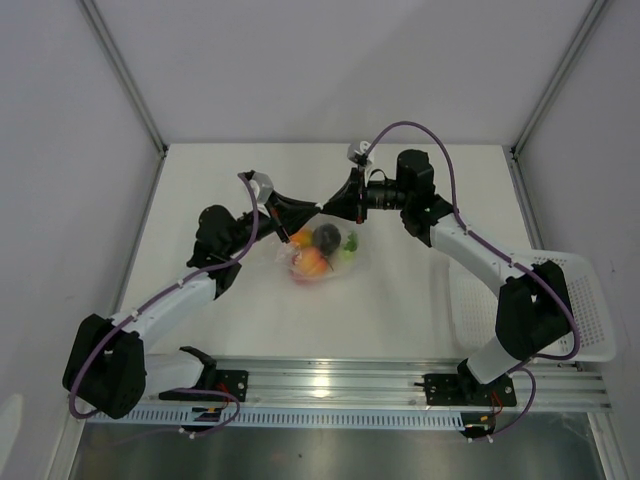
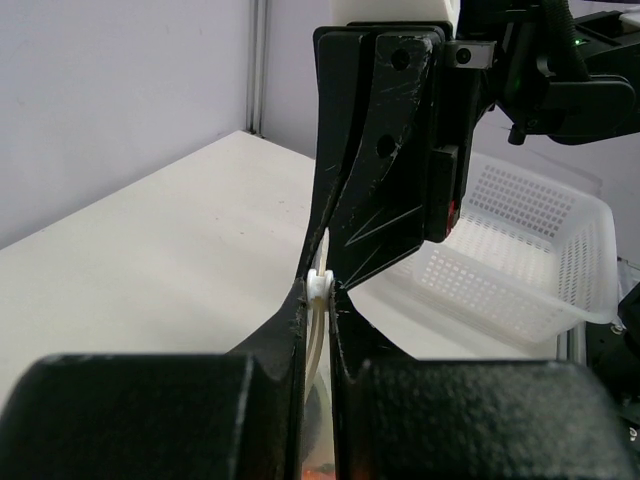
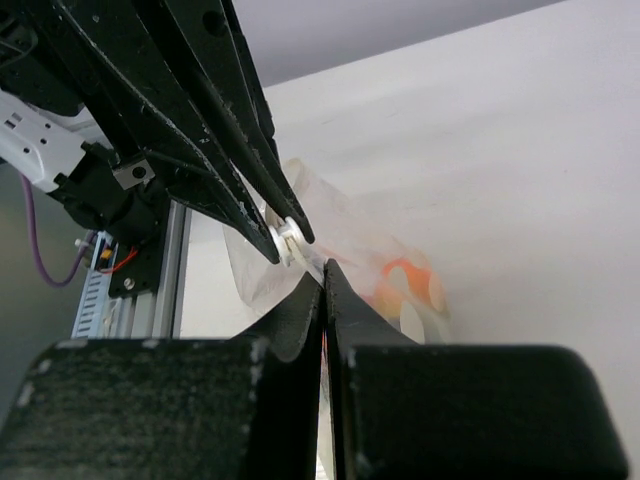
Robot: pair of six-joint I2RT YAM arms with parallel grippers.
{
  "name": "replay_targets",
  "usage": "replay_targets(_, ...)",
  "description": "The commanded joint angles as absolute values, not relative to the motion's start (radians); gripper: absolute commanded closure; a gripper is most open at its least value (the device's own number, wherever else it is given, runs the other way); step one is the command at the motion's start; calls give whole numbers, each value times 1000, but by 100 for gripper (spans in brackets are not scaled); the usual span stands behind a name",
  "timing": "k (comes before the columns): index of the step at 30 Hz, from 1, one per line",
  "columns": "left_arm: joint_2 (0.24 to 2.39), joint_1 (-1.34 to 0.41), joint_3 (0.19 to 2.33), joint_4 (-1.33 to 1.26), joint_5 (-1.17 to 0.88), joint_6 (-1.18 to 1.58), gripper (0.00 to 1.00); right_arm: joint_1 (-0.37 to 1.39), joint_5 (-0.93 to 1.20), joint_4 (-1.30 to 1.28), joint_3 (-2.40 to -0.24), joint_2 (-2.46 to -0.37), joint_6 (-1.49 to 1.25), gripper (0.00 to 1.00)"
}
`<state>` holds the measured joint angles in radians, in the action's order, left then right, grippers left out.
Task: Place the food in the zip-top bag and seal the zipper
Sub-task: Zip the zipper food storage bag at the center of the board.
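Observation:
The clear zip-top bag [image 1: 335, 262] lies mid-table, its top edge lifted between both grippers. Inside it the food shows: an orange-peach piece [image 1: 311, 262], a dark-purple one [image 1: 326, 236], a green piece [image 1: 350, 241] and a red one [image 1: 297, 273]. My left gripper [image 2: 320, 290] is shut on the white tab of the zipper [image 2: 320, 282]. Right beside it, my right gripper [image 3: 323, 272] is shut on the bag's edge [image 3: 340, 235]. From above the two sets of fingertips nearly touch, left [image 1: 316, 211] and right [image 1: 331, 209]. In the right wrist view the orange food [image 3: 400, 280] shows through the plastic.
A white slotted basket [image 1: 570, 300] stands at the right edge of the table, also visible in the left wrist view [image 2: 530, 250]. Grey walls enclose the table on three sides. The rail with both arm bases [image 1: 330, 385] runs along the near edge.

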<state>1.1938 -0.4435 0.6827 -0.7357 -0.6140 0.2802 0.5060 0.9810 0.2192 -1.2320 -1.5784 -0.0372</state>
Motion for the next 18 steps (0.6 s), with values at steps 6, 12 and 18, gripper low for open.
replay_targets(6,1198,-403,677,-715,-634,275,100,453,943,495,-1155,-1546,-176,100)
replay_targets(12,1197,-377,672,-700,-626,278,99,436,950,534,-1123,-1517,-207,100)
replay_targets(18,1190,-368,672,-669,-634,264,99,423,943,538,-1111,-1506,-218,100)
